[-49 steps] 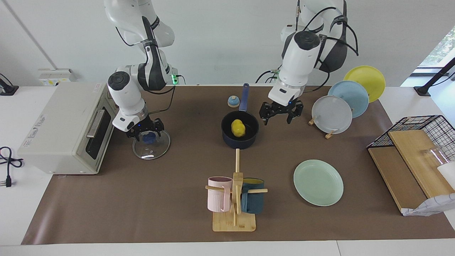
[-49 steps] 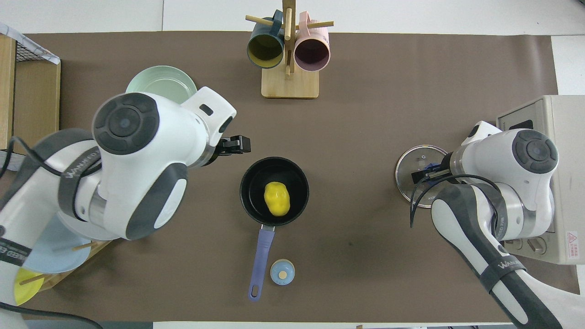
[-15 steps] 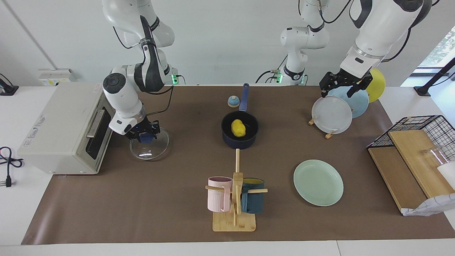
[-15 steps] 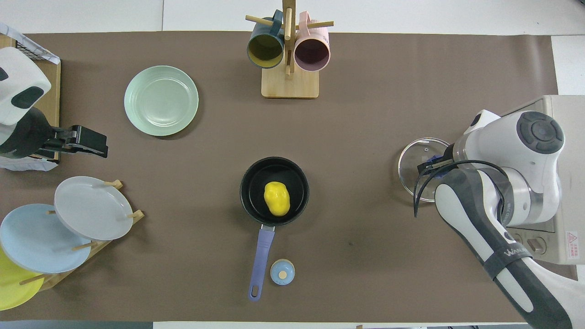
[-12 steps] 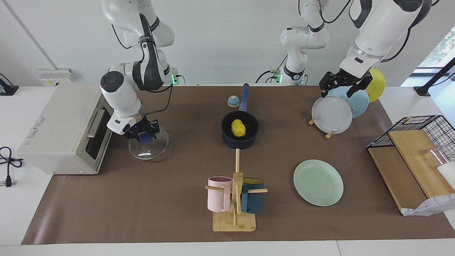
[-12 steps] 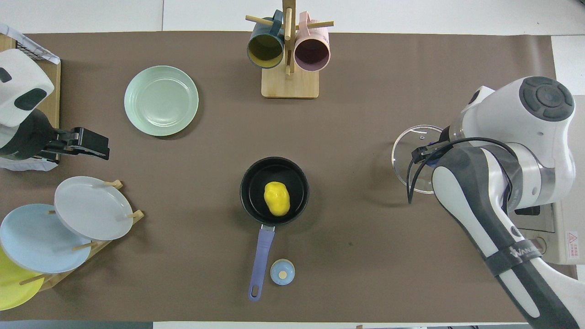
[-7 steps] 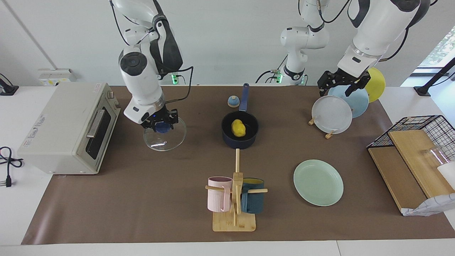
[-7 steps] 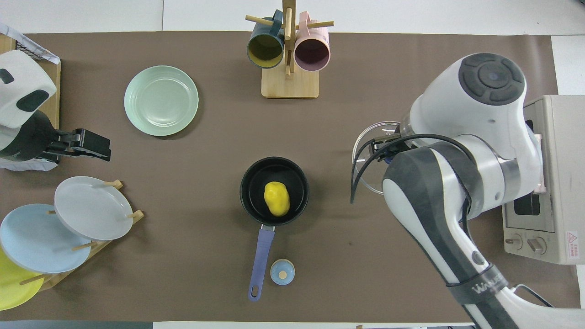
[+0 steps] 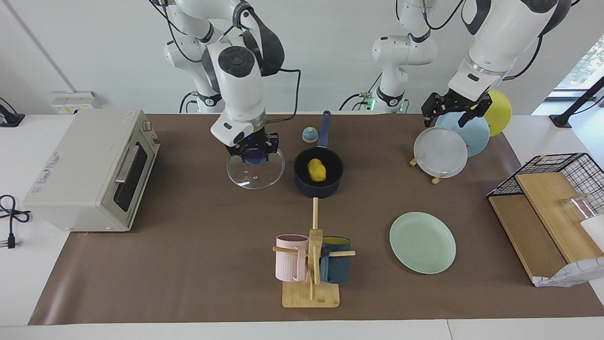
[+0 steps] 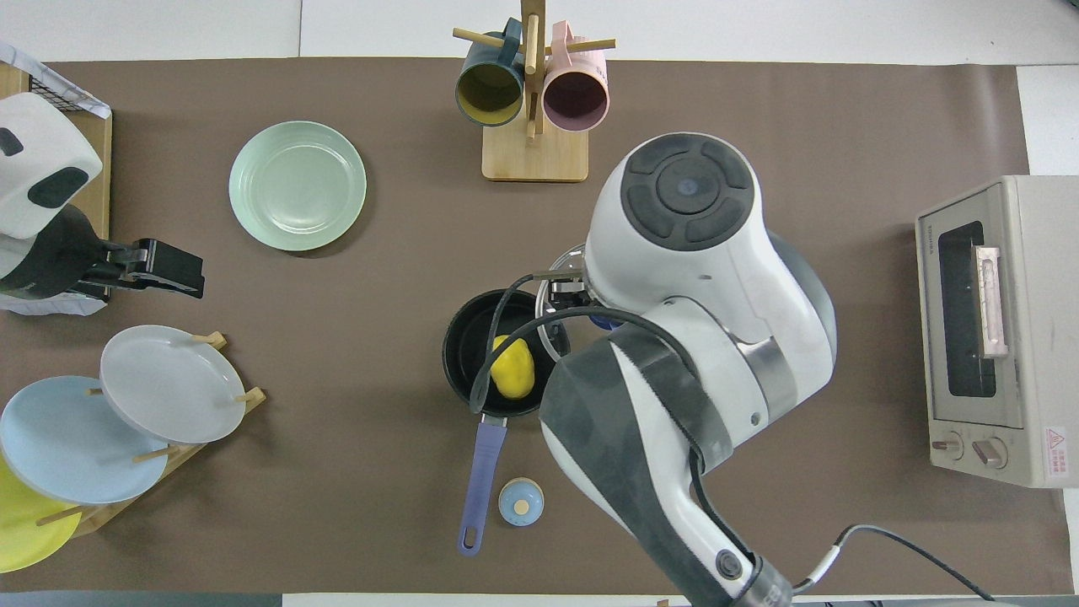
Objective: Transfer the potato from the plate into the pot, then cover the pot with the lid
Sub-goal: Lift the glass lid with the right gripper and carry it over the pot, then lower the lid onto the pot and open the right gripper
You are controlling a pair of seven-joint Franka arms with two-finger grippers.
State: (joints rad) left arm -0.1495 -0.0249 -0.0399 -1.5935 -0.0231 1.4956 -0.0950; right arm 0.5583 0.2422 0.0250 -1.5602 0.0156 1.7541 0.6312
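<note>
Right gripper (image 9: 252,152), fingers clamped on the lid (image 9: 255,171) knob, has carried it from by toaster (image 9: 89,167) to just beside pot (image 9: 318,177) w/ potato (image 9: 315,170) inside, so covering's next; left gripper (image 9: 450,107) waits beside rack, fingers apart

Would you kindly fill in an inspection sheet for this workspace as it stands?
Surface: brown mat covers the table.
Job's things: potato lies in the pot; plate bare; lid in the air beside the pot, not on it.
Clutter: mug rack, bell, plate rack, toaster oven, wire basket.
Grippers: right gripper clamps the lid's knob; left gripper open beside the plate rack, waiting.
Cables: black lead on the table beside the oven.
Surroundings: white wall.
</note>
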